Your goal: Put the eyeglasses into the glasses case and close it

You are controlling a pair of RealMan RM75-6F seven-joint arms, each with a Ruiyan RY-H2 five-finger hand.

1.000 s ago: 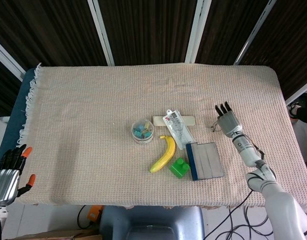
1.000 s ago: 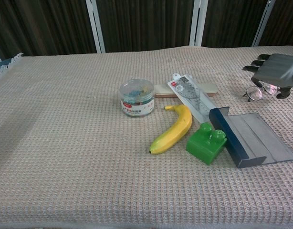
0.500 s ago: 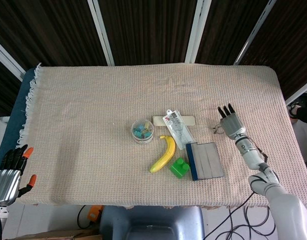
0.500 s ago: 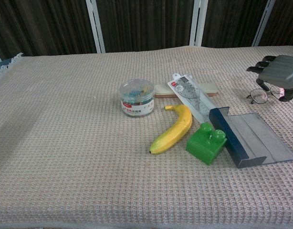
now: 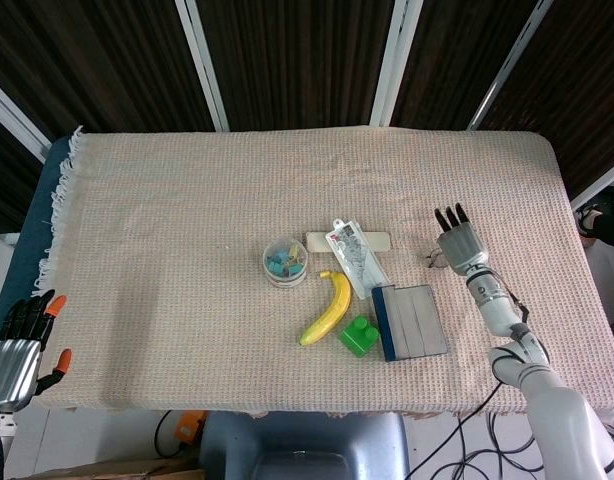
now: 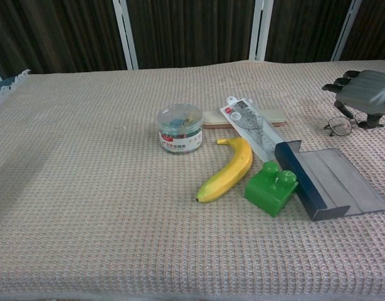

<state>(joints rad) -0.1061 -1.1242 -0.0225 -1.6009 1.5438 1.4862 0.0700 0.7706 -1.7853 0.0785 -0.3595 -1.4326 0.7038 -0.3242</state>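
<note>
Right hand: I have my right hand (image 6: 364, 91) over the eyeglasses (image 6: 340, 126) at the far right of the table, palm down, thumb and index finger reaching down to them, the other fingers out straight. I cannot tell from either view whether the fingertips have actually pinched the frame or only cage it.

Eyeglasses: they lie on the cloth just beyond the right end of the glasses case (image 5: 411, 321), mostly hidden under my hand; in the chest view only one lens and part of the frame peek out on the left side.

Glasses case: open and flat, dark blue spine toward the left, grey lining facing up, near and to the left of the hand. I judge it lies open like that so the eyeglasses can go straight in from above.

Left hand: my left hand (image 5: 17, 348) sits off the near left corner of the table, holding nothing, fingers apart. I keep it parked there, clear of the work.

Clutter: a green block (image 6: 271, 187) touches the case's left edge; a banana (image 6: 228, 169), a packaged ruler set (image 6: 248, 125) and a clear tub (image 6: 179, 128) sit further left.

Next: I judge a firm pinch on the frame comes first, then a short carry toward the case.
</note>
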